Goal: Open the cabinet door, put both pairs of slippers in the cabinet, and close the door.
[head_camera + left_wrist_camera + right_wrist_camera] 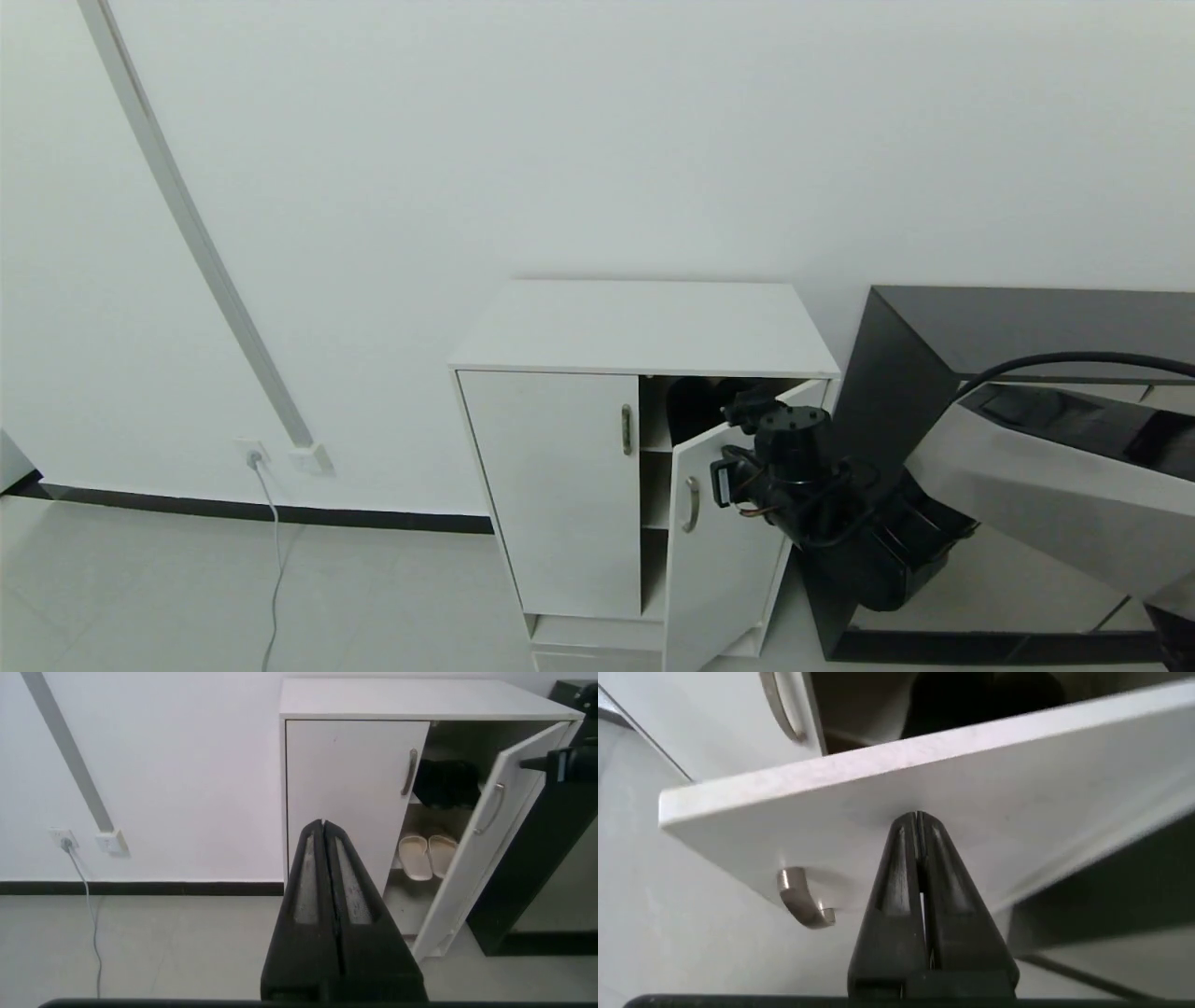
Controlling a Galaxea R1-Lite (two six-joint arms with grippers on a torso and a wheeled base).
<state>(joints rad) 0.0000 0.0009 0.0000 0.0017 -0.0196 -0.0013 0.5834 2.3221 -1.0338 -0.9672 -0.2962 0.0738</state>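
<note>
The white cabinet stands with its right door ajar, the right end effector at its upper edge.

You see a plain white cabinet with dull silver handles, cream slippers and black slippers. The left gripper and right gripper are black. The wall is white, its skirting black, the floor pale grey.

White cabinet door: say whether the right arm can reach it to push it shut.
Probably yes: the shut right claw sits at the top edge of the half-open white cabinet door, on its outer side, nothing between.
</note>
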